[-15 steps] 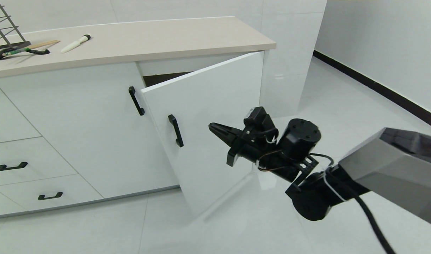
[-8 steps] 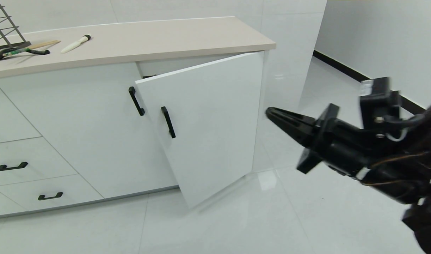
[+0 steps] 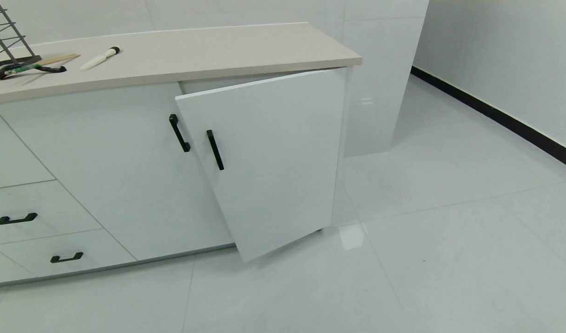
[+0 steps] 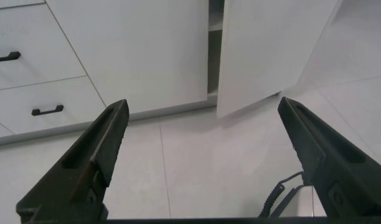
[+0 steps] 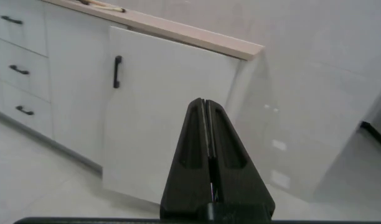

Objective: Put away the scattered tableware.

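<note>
Scattered tableware lies at the counter's far left: a white-handled tool (image 3: 100, 57), a wooden stick (image 3: 56, 58) and a black and green utensil (image 3: 28, 69). Below the counter, the white cabinet door (image 3: 264, 157) with its black handle (image 3: 214, 149) hangs slightly ajar. My right gripper (image 5: 205, 101) is shut with nothing in it and points at that door (image 5: 165, 124) from a distance. My left gripper (image 4: 203, 102) is open and empty, low over the floor, facing the bottom corner of the door (image 4: 271, 50).
A black wire rack (image 3: 5, 39) stands at the counter's left end. Left of the ajar door are a closed door with a black handle (image 3: 179, 132) and drawers (image 3: 17, 218). Bare white tiled floor (image 3: 426, 240) spreads in front and to the right.
My right arm has drawn back to the right and left the head view. The cabinet door has swung further toward shut.
</note>
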Tool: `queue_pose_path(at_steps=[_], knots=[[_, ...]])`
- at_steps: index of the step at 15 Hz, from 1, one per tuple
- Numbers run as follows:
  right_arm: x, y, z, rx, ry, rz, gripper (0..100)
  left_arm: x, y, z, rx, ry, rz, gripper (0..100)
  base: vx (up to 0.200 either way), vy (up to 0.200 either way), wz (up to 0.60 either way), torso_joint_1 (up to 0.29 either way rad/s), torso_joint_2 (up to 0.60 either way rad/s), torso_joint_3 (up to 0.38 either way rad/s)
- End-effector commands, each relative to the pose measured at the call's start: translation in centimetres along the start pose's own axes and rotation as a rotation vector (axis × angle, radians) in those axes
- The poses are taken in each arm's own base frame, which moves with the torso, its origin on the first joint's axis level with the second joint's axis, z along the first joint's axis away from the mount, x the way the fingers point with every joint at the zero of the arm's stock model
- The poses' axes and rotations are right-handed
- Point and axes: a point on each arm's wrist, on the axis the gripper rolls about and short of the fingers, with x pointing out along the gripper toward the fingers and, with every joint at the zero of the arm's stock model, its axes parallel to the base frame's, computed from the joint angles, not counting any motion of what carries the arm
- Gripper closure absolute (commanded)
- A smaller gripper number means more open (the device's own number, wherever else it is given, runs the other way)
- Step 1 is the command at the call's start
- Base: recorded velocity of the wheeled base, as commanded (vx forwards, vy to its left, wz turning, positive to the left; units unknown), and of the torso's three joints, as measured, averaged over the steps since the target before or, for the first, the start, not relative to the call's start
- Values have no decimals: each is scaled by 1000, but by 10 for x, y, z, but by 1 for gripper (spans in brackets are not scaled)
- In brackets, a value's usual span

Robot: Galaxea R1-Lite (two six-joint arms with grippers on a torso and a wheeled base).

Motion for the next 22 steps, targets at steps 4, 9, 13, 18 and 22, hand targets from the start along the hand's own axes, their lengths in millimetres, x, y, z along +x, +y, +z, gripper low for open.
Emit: queue_pose_path(at_steps=[4, 9, 13, 18, 22], knots=[[-108, 52, -2, -103, 30, -229, 100, 0, 0, 0, 13, -1, 2, 0, 0, 0, 0, 0, 0, 0], [-130, 64, -58, 109, 560, -500, 100, 0, 0, 0, 12, -1, 0, 0, 0, 0, 0, 0, 0, 0], [-130, 63, -58, 186, 540, -557, 100, 0, 0, 0, 27, -1, -3, 0, 50, 50, 0, -1, -1, 1], [-130, 63, -58, 211, 533, -569, 100, 0, 0, 0, 29, -1, -1, 0, 200, 200, 0, 3, 0, 2], [-130, 63, -58, 209, 534, -567, 100, 0, 0, 0, 27, -1, 2, 0, 0, 200, 0, 1, 2, 4]])
